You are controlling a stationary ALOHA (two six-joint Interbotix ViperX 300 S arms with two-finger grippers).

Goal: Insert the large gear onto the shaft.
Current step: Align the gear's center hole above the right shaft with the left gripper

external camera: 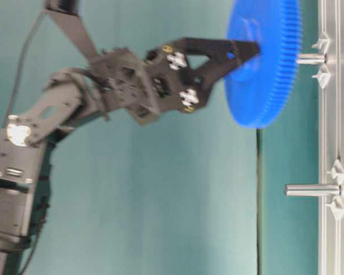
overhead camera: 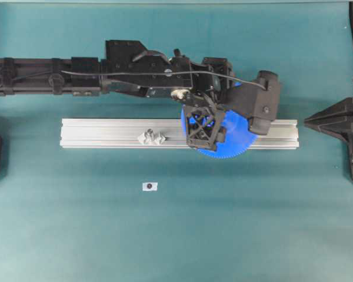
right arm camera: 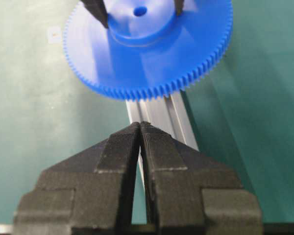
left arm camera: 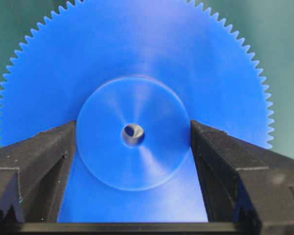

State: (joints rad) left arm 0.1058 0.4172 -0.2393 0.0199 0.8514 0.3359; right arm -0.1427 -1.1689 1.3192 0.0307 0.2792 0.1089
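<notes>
Bright-blue toothed plastic gear [external camera: 264, 63] hangs above the aluminium rail [overhead camera: 106, 134], its raised hub clamped by the left gripper [left arm camera: 133, 134]. In the table-level view the silvery metal shaft [external camera: 311, 58] lies at three o'clock, just short of the gear's face and seemingly in line with the centre hole. Right gripper [right arm camera: 140, 128], well back, is pinched closed on nothing.

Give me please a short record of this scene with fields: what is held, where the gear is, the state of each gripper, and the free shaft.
held: large gear, gripped by its raised hub
holder: left gripper, fingers on both sides of the hub
gear place: above the aluminium rail, over one shaft, not yet seated
right gripper: shut, holds nothing
free shaft: upright on the rail, uncovered
small marker: on the green mat, beside the rail
</notes>
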